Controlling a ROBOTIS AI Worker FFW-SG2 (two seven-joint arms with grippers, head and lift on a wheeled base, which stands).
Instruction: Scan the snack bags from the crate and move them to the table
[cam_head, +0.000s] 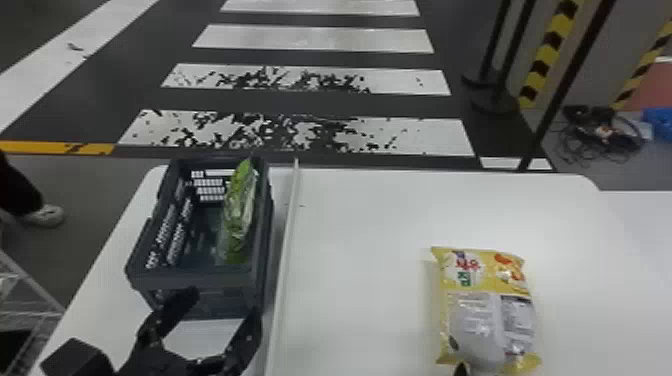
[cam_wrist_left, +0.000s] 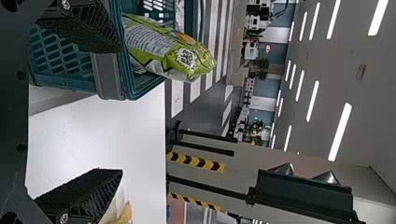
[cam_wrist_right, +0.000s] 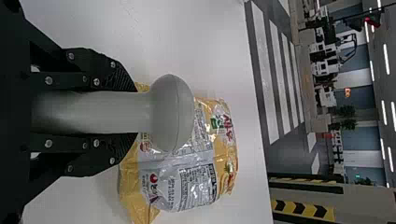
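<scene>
Plainly, the right gripper (cam_head: 461, 370) grasps a scanner (cam_wrist_right: 170, 112) over the yellow bag (cam_head: 516, 315); the left gripper (cam_head: 221, 308) gapes near the crate (cam_head: 200, 280)

Korean lettering (cam_head: 468, 265) in red and green marks the yellow bag (cam_head: 522, 287), at four o'clock in my head view, with fine print on its silvery panel (cam_head: 475, 315). The green bag (cam_head: 240, 200), near nine o'clock there, carries dark characters on a white burst (cam_wrist_left: 187, 57) in my left wrist view, too small to read.
</scene>
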